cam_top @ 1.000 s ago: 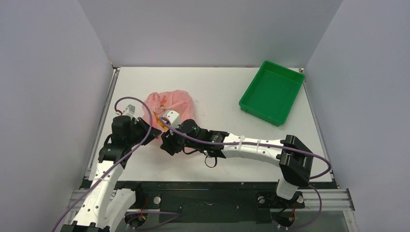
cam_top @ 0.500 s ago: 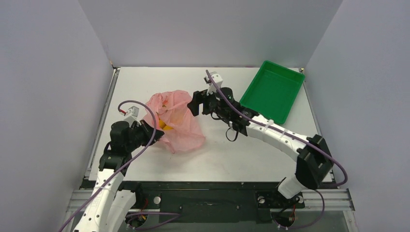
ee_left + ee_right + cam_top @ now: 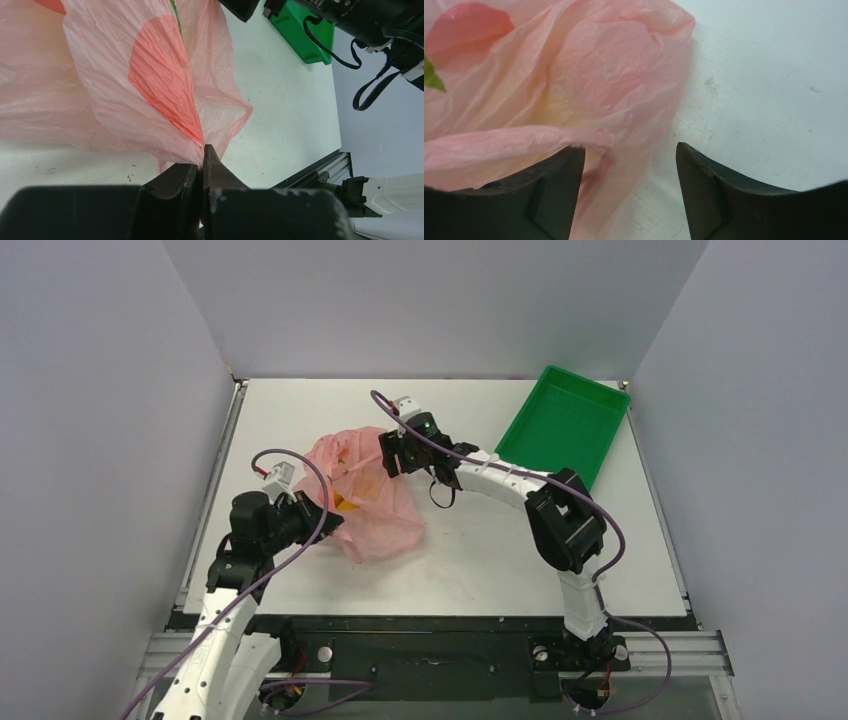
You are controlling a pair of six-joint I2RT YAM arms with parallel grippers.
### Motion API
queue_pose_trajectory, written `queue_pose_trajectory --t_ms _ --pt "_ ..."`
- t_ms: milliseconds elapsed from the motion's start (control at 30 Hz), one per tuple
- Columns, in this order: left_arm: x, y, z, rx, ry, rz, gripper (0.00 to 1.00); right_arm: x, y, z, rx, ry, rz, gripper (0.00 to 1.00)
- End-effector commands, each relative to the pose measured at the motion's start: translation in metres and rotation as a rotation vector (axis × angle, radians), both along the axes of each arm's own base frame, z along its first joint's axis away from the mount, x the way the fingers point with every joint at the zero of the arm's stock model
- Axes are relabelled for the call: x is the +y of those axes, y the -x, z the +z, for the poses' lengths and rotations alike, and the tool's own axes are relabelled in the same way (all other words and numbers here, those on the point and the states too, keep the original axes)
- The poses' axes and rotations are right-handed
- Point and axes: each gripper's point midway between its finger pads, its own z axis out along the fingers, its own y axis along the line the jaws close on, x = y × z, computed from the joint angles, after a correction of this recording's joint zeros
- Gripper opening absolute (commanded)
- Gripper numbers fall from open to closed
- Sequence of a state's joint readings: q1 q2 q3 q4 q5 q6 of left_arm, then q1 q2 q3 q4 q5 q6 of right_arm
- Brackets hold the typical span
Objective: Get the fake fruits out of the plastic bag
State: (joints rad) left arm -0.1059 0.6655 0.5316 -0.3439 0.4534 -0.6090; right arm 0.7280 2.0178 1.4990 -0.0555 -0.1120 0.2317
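Table (image 3: 480, 550): plastic bag (image 3: 378, 502) in left hand (image 3: 204, 152).

The fake fruits (image 3: 344, 502) show only as a yellow-orange smudge through the plastic bag (image 3: 388, 516), their shapes and number unreadable

No text, label, brand, number or sign can be read in any view. The plastic bag (image 3: 375, 505) shows pink film with a darker red-orange patch. A small green sliver at its edge in the wrist views is too little to tell whether it is print. The green tray (image 3: 560, 430) shows bare plastic.
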Motion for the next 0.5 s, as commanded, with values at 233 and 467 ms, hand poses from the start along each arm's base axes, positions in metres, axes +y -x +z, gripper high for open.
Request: queue_pose_trajectory --t_ms 233,467 --pt "0.007 -0.007 0.018 0.022 -0.080 0.001 0.00 -0.062 -0.075 0.093 -0.205 0.011 -0.427 0.00" --pt "0.023 -0.004 0.022 -0.006 -0.119 0.097 0.00 -0.124 -0.107 0.112 -0.256 0.092 -0.594 0.00"
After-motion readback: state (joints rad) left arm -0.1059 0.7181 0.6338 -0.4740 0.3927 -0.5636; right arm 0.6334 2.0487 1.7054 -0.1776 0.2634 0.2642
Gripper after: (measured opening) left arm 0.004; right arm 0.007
